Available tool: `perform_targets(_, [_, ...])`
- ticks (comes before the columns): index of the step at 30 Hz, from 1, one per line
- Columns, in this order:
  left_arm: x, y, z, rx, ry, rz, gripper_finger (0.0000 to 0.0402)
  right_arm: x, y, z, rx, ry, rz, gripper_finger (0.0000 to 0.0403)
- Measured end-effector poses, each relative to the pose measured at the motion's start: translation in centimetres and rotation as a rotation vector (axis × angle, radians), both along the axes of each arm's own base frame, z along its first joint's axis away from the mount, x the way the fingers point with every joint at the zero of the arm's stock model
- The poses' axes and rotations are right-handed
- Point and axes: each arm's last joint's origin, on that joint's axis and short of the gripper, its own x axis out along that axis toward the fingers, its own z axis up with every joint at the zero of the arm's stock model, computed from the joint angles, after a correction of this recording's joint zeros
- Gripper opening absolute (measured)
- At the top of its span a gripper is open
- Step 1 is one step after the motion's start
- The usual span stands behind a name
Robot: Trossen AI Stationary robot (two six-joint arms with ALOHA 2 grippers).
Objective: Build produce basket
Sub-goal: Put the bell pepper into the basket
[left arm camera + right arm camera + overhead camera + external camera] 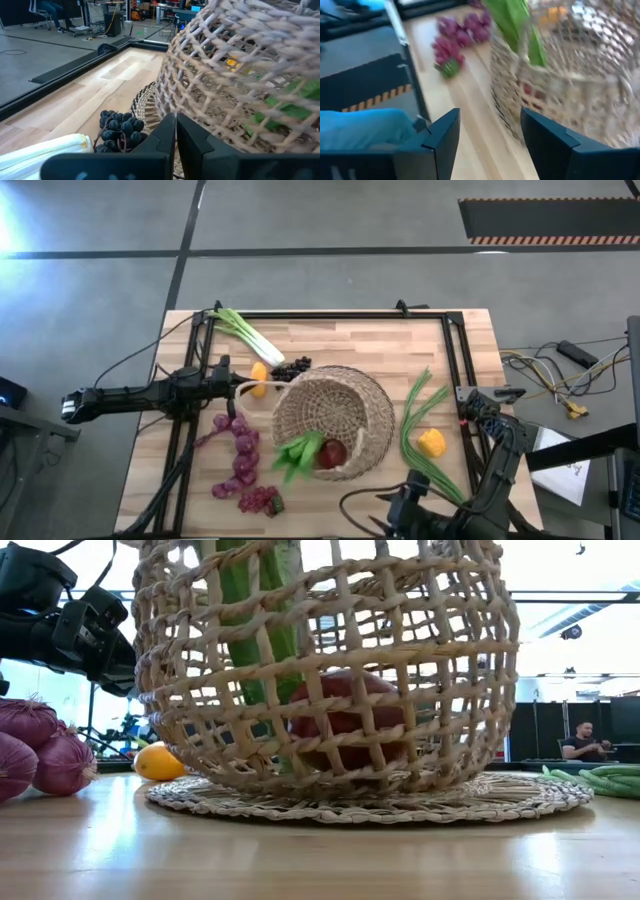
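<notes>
The pale woven basket stands upright at mid-table, its mouth turned up, with green leaves and a red apple inside. In the low view the basket rests on a flat woven mat. My left gripper is shut at the basket's far-left side. My right gripper hovers open by the near edge, apart from the basket. Loose on the table lie a leek, dark grapes, an orange piece, purple bunches, a pink-red bunch, long green leaves and another orange piece. My left gripper is shut on the basket's thin loop handle, coming level from the table's left. The handle runs from the fingers to the basket's wall. The fingers themselves hide the place of contact in the left wrist view. The basket stays upright, with its base on the mat.
A black frame borders the tabletop. Cables lie off the right edge. Bare wood shows along the far side and near the near-left corner. A person sits far back in the room.
</notes>
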Motion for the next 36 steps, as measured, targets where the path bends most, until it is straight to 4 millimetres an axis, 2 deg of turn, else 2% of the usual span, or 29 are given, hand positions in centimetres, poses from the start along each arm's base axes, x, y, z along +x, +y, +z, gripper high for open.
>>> perform_targets(4, [0.0,0.0,0.0,0.0,0.0,0.0,0.0,0.6,0.6,1.1,0.023,-0.035,0.111,0.0209])
perform_targets(8, [0.0,0.0,0.0,0.0,0.0,0.0,0.0,0.1,0.4,0.7,0.107,0.077,0.114,0.0212])
perform_targets(12, [0.0,0.0,0.0,0.0,0.0,0.0,0.0,-1.0,-0.6,-0.8,0.192,0.264,-0.082,0.0212])
perform_targets(18, [0.0,0.0,0.0,0.0,-0.001,0.0,0.0,-1.0,-1.2,-4.7,0.17,0.405,-0.179,0.0221])
perform_targets(24, [0.0,0.0,0.0,0.0,0.001,0.0,0.0,-1.3,-4.2,-7.7,0.146,0.591,-0.301,0.0258])
perform_targets(30, [0.0,0.0,0.0,0.0,0.002,0.0,0.0,-2.2,-8.8,-8.1,0.143,0.661,-0.405,0.0313])
perform_targets(36, [0.0,0.0,0.0,0.0,0.0,0.0,0.0,-5.1,-12.6,-8.9,0.158,0.73,-0.529,0.0353])
